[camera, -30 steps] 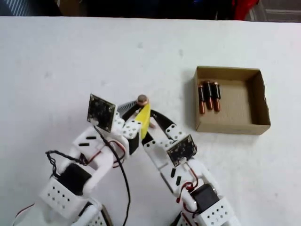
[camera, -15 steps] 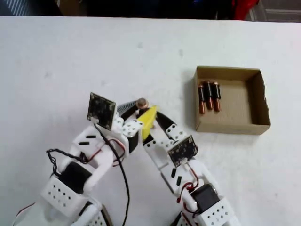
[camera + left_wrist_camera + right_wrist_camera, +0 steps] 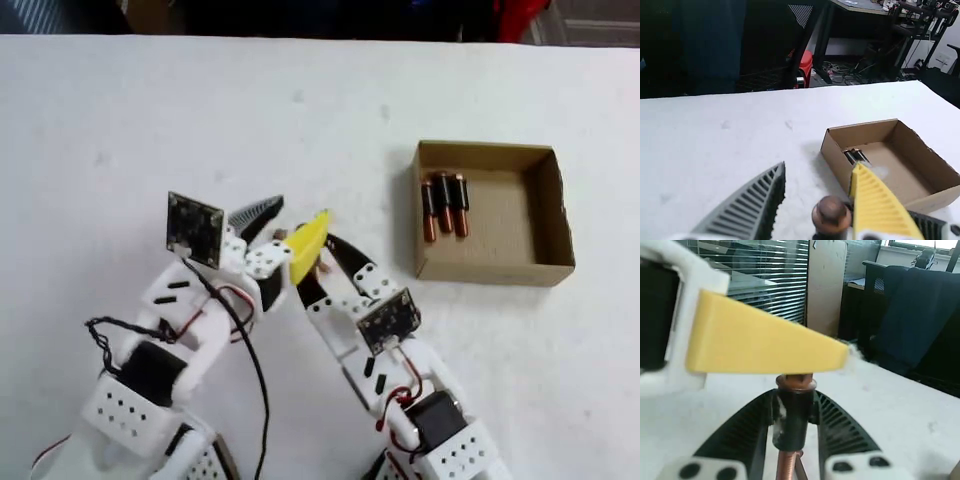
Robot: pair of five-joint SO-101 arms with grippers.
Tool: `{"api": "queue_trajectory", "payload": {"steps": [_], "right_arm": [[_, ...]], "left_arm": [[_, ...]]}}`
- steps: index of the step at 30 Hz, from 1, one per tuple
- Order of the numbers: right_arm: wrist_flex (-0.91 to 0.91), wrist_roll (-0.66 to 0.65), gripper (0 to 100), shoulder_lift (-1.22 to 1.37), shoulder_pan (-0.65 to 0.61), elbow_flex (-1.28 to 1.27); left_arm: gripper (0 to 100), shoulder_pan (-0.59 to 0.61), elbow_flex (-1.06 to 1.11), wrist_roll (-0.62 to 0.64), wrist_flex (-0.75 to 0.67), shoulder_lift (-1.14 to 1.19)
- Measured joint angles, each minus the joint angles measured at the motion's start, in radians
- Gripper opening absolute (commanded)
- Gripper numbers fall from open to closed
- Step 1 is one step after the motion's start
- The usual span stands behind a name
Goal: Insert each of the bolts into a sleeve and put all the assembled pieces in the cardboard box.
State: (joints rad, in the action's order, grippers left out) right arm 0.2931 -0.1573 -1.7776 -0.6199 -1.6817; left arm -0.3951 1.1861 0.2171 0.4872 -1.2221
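Colours: left gripper [image 3: 820,169] has one yellow finger and one dark grey, both ribbed. right gripper [image 3: 795,399] is black and ribbed. Between its fingers: copper bolt [image 3: 831,214], black sleeve [image 3: 791,425]. cardboard box [image 3: 490,268] is plain brown. table [image 3: 150,120] is white.

White table [image 3: 150,100]; slatted blinds [image 3: 765,270] — dark desks [image 3: 860,6] behind.

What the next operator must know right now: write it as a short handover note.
Left gripper: open, its fingers on either side of the bolt, not gripping.
Right gripper: shut on the sleeve, held upright with the bolt through it, outside the cardboard box.
Done: three assembled pieces lie in the box.
Left: place this held piece in the box.
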Motion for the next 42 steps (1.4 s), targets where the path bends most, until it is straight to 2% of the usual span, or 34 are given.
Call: {"api": "queue_trajectory", "payload": {"steps": [9, 11, 15, 18, 24, 32, 42], "right_arm": [[0.0, 0.0, 1.6, 0.0, 0.002, 0.0], [0.009, 0.0, 1.6, 0.0, 0.018, 0.0], [0.02, 0.0, 1.6, 0.0, 0.032, 0.0], [0.02, 0.0, 1.6, 0.0, 0.038, 0.0], [0.02, -0.005, 1.6, 0.0, 0.069, 0.0], [0.021, -0.104, 1.6, 0.0, 0.11, 0.0], [0.325, -0.124, 1.6, 0.0, 0.107, 0.121]], "left_arm": [[23, 0.012, -0.005, 0.0, -0.031, 0.0], [18, 0.026, -0.031, 0.0, -0.026, -0.008], [1, 0.057, -0.118, 0.0, 0.071, -0.091], [5, 0.107, -0.158, 0.0, 0.153, -0.17], [2, 0.23, -0.167, -0.043, 0.238, -0.325], [2, 0.368, -0.173, -0.049, 0.393, -0.47], [2, 0.535, -0.175, -0.049, 0.508, -0.479]]}}
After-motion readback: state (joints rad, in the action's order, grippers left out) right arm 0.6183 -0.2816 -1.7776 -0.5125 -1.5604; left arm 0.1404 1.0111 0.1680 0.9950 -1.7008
